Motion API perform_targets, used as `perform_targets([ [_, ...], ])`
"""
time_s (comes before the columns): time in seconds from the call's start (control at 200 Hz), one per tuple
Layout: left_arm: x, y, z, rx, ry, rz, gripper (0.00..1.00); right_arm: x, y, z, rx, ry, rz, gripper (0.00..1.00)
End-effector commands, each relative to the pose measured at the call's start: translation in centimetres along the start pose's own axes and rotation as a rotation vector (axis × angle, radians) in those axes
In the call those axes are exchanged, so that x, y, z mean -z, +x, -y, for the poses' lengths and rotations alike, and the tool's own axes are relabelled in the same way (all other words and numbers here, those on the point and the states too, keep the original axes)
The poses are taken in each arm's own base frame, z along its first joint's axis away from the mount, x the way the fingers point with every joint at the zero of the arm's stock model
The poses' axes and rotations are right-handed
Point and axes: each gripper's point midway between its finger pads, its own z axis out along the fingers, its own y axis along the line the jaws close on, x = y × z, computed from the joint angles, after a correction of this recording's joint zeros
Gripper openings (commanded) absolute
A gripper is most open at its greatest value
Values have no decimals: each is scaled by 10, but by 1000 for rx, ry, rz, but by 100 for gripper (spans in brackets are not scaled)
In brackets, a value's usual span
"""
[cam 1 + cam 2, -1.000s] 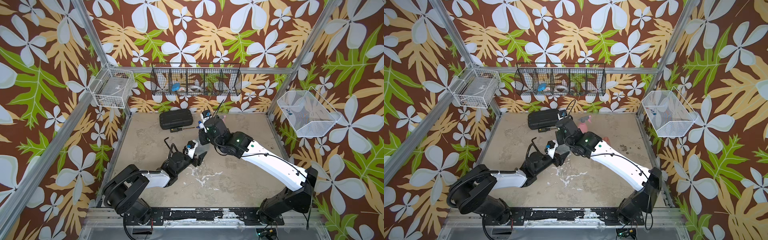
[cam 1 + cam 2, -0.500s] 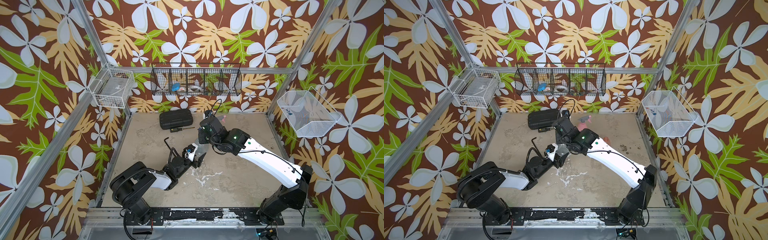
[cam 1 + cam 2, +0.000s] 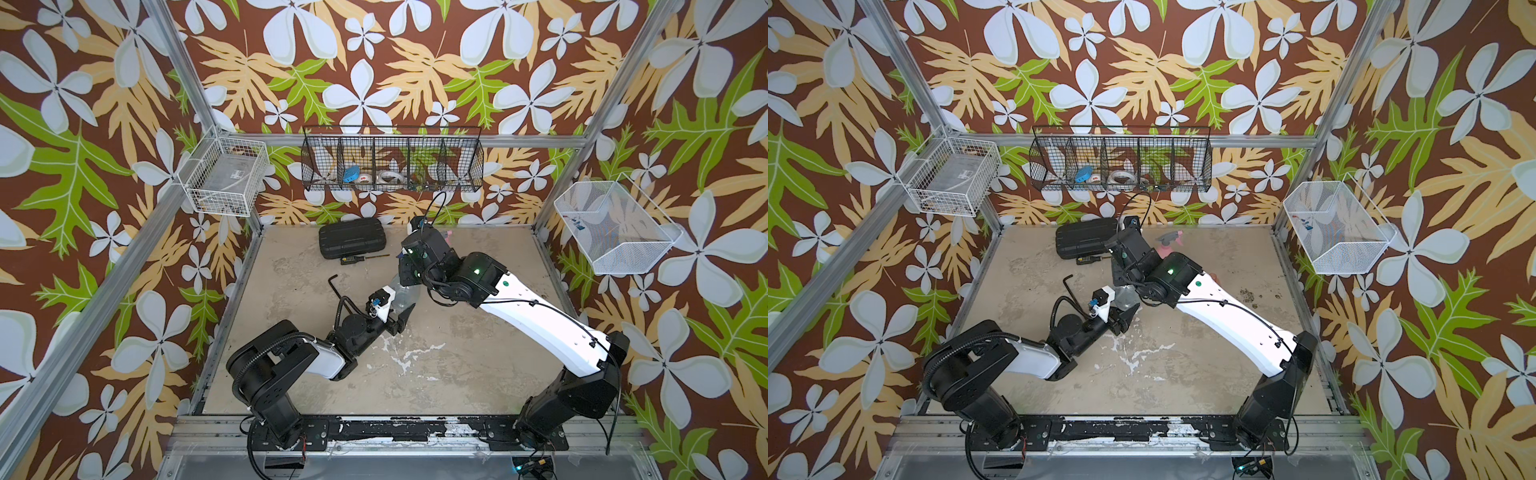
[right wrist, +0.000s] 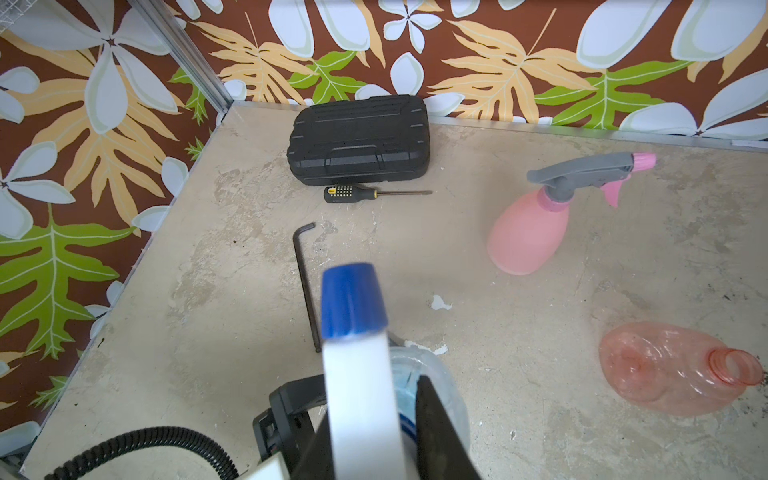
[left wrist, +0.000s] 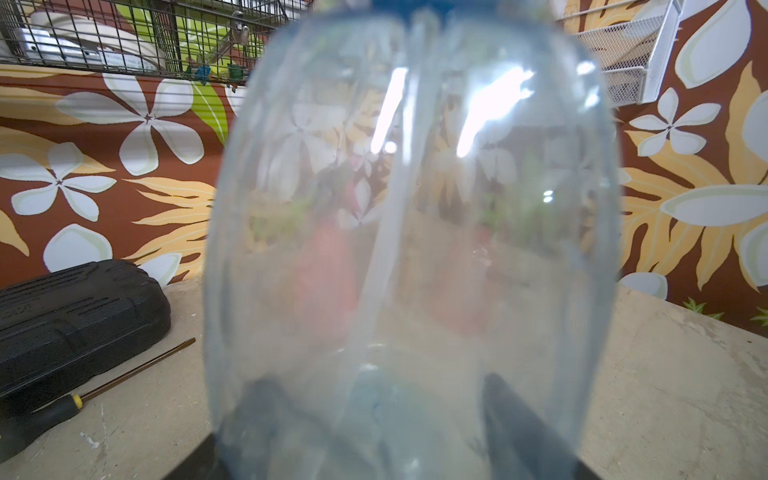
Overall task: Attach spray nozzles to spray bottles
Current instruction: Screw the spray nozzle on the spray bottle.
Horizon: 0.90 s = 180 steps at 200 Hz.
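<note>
On stained, floral-walled tabletop: left end effector grips bottle, right end effector nozzle.

This is looking like a robot test cell in a lab: aluminium posts are framing walls of flower-print paper, wire baskets are hanging on them, and two robot arms are standing bolted to a rail beside a scuffed tabletop.

We see the left arm stretched low and forward, left gripper jaws clamped low on the clear bottle. The right arm reaches in, wrist bent down, right gripper jaws pinching the white and blue nozzle.
</note>
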Motion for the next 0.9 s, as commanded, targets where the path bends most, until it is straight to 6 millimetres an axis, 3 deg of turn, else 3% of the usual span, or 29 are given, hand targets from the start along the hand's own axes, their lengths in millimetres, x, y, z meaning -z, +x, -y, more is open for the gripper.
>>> perform_targets([
  [0.0,8,-71,4,45,23,296,50,0,27,8,70,25,-113,28],
  [0.18,8,-57,2,67,22,289,49,-4,27,10,111,37,-103,42],
  [0.475,8,-48,2,66,20,275,49,6,17,5,142,-1,-72,50],
  [0.731,4,-41,8,65,51,247,49,43,10,-11,207,-174,-40,69],
  [0.896,0,-34,11,72,71,212,49,72,10,-17,262,-292,12,74],
])
